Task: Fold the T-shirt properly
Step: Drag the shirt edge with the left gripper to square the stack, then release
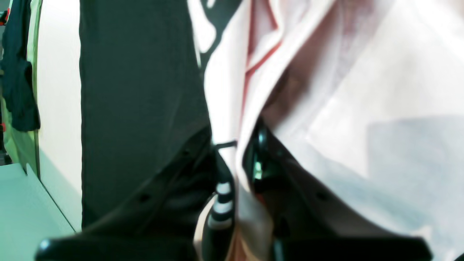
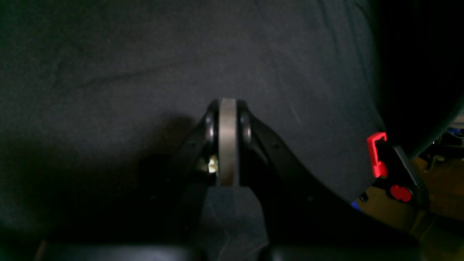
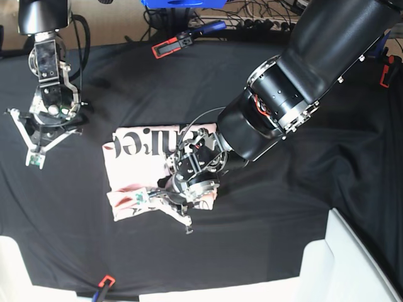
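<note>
1. left gripper (image 1: 235, 170): black two-finger gripper, pinching a fold of the large pale pink cotton t-shirt (image 3: 135, 182); in the left wrist view a strip of pink fabric runs between the two dark fingers (image 1: 261, 159).
2. in the base view this left gripper sits low over the near right part of the shirt, its bulky black arm (image 3: 296, 88) reaching in from the far right.
3. t-shirt: a compact, partly folded bundle at the scene's centre left, lying on the black table cloth (image 3: 264, 239); black serif lettering (image 3: 148, 143) shows along its far edge, and the near left corner looks rumpled.
4. right gripper (image 2: 227, 108): fingers pressed together on nothing, pointing at bare black cloth, well apart from the shirt at the scene's far left.
5. periphery: a red-and-black clamp (image 3: 173, 45) at the far edge and another (image 3: 104, 281) at the near edge hold the cloth.
6. judged step: carrying the gripped layer across to complete a fold.
7. to do it well: keep the pinch firm, lift only enough to clear the lower layers, travel straight so edges align, and lay the fabric flat before letting go; dragging may bunch the bundle.
</note>
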`<state>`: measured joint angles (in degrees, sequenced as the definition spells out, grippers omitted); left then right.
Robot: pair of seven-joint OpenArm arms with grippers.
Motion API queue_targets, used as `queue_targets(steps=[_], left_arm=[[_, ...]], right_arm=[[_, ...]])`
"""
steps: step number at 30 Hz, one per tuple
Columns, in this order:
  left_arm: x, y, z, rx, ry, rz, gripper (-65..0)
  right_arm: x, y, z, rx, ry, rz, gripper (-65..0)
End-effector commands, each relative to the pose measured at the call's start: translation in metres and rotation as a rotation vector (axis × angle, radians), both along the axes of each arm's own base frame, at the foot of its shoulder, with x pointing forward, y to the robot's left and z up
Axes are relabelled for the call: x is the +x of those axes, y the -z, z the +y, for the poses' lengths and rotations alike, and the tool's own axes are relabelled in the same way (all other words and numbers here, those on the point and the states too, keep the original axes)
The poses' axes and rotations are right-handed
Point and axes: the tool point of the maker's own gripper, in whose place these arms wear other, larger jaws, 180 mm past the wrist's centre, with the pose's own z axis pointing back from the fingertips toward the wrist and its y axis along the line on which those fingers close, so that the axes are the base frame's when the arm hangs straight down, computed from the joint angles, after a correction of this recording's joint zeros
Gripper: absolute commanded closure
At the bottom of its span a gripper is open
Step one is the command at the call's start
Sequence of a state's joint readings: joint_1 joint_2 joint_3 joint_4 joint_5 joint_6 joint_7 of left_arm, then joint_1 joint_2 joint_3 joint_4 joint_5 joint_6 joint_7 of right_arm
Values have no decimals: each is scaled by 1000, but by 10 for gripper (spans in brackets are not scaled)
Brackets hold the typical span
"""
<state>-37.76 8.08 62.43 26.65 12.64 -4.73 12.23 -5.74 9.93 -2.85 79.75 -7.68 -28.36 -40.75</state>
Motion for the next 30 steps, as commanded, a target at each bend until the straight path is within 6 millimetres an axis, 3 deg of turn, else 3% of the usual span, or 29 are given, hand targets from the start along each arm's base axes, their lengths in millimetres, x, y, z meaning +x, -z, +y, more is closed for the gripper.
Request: queue_targets(steps=[1,11,17,25,27,30], left_arm=[[15,-32,-26,-64,44,-73,0],[24,-48,-33,-85,75,-114,0],[26,-29,-9,-35,35,-80,0],[34,-37,-9,-36,34,-99,0],[39,-42,-8,-36,32,-108,-45],[45,-50,-10,-39,34,-126,-181]], right_arm=[[12,-14,-7,-30,1,-50,-12],[8,-13,-7,-29,2,-43,-12],[7,-12,-7,-28,2,-40,-12],[8,-12,-5,-26,-2,-39,-12],[8,-12,-5,-27,-1,-40,-12],[8,-12,-6,-27,1,-40,-12]])
